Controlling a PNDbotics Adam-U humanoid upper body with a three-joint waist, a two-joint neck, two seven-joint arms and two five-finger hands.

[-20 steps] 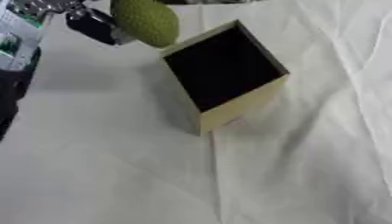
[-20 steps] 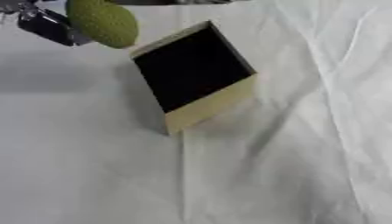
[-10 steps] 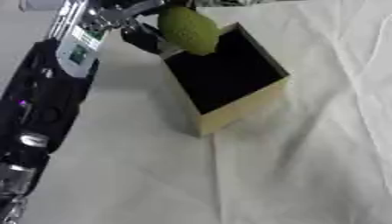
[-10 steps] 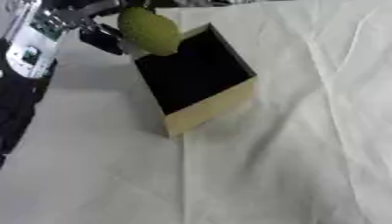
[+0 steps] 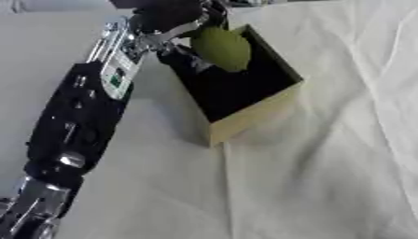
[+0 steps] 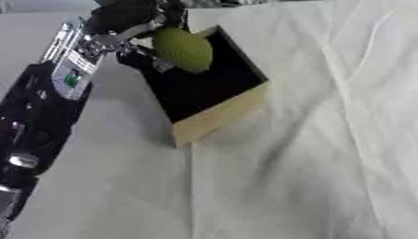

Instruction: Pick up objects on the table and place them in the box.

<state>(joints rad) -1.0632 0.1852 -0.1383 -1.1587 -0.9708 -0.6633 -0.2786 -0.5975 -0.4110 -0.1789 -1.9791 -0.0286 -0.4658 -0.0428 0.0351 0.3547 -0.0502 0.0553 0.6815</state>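
Note:
My left hand (image 5: 167, 16) reaches in from the lower left and is shut on a green, oval, fruit-like object (image 5: 221, 48). That object hangs over the far left part of the open box (image 5: 253, 116), a pale yellow box with a black inside that sits turned at an angle on the white cloth. The hand's fingers are partly hidden behind the object. My right hand shows in no view.
A white, creased cloth (image 5: 326, 177) covers the table. My left forearm (image 5: 81, 121), black with a silver wrist, crosses the left side of the view. Open cloth lies to the right of and in front of the box.
My left arm has come further into view and carried the green object rightward, from left of the box to above its opening. The box stays put.

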